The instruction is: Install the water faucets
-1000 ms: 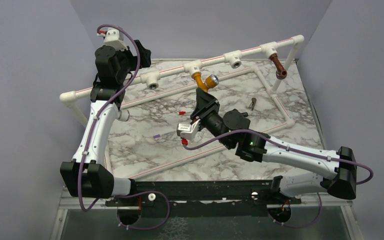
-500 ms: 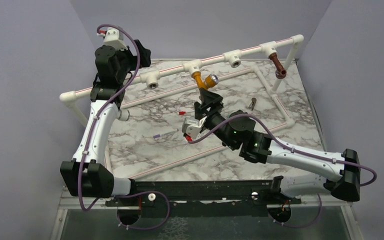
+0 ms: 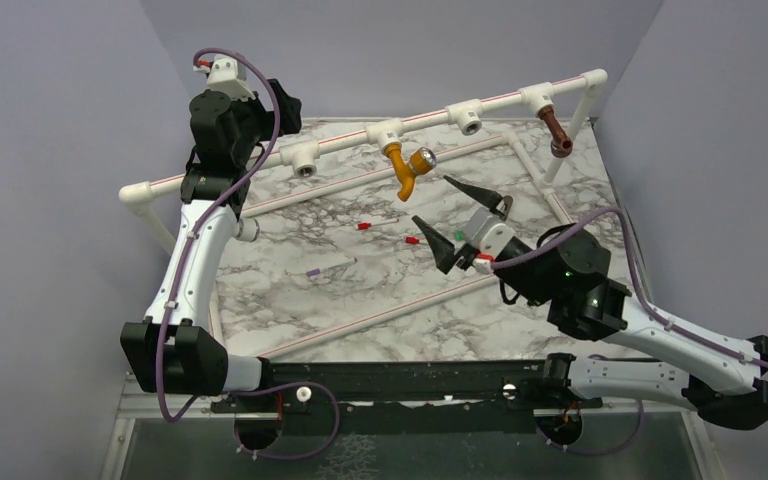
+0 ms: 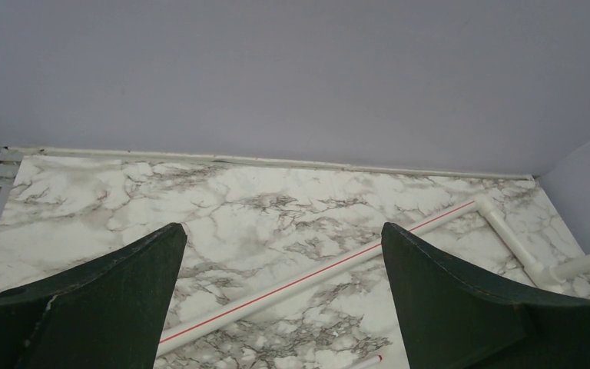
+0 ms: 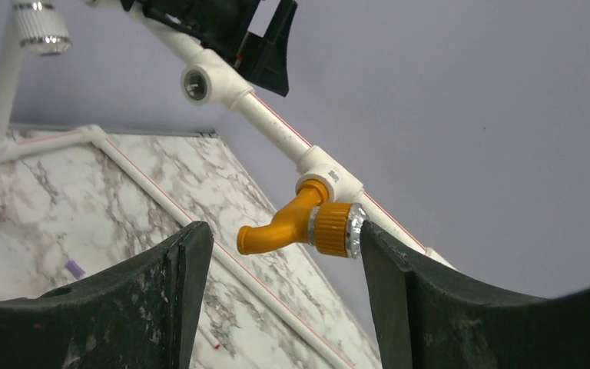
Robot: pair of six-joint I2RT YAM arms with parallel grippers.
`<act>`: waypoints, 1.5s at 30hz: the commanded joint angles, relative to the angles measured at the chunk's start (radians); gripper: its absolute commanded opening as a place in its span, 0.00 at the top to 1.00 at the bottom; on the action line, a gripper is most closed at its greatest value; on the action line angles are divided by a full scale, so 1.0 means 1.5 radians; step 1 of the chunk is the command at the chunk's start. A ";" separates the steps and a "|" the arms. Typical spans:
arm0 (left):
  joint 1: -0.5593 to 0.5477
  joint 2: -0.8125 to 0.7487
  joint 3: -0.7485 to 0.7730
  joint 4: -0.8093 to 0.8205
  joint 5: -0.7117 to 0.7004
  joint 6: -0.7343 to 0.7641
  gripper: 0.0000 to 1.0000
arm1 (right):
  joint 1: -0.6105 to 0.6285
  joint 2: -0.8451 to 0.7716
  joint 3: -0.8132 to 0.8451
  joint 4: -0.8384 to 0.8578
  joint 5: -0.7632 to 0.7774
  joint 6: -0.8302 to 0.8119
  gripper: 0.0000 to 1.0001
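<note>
My right gripper (image 3: 431,199) hangs with its jaws spread wide and empty, near the orange faucet (image 3: 406,165) but clear of it. The faucet sits in the middle tee (image 3: 387,132), spout down, and I judge it now holds on its own. The brown faucet (image 3: 557,133) hangs from the far-right tee (image 3: 538,98). My left gripper (image 4: 282,238) is spread too, holding nothing, up by the rail (parked out of the way, I'd guess). Two other sockets (image 3: 305,160) gape unfilled

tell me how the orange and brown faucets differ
The orange faucet has a side branch with a silvery cap; the brown faucet shows none. The orange faucet hangs from a middle tee, the brown faucet from the right-end tee. Both hang off one white pipe.
</note>
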 commanded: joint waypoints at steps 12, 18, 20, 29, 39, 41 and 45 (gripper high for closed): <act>0.029 0.044 -0.049 -0.099 0.020 -0.003 0.01 | -0.001 -0.001 0.000 0.054 0.339 0.559 0.32; 0.029 0.043 -0.049 -0.099 0.022 -0.004 0.01 | -0.002 0.045 -0.008 0.081 0.359 0.695 0.37; 0.029 0.042 -0.049 -0.098 0.026 -0.005 0.01 | -0.001 0.073 0.004 0.083 0.361 0.717 0.39; 0.026 0.034 -0.049 -0.097 0.029 -0.005 0.01 | -0.009 0.177 0.067 0.086 0.405 0.792 0.42; 0.018 0.025 -0.029 -0.096 0.016 0.001 0.01 | -0.034 0.225 0.093 0.112 0.398 0.861 0.50; 0.016 0.023 -0.020 -0.094 0.023 -0.009 0.01 | -0.040 0.234 0.100 0.108 0.394 0.871 0.51; 0.015 0.021 0.002 -0.094 0.048 -0.035 0.01 | -0.046 0.244 0.102 0.105 0.401 0.894 0.56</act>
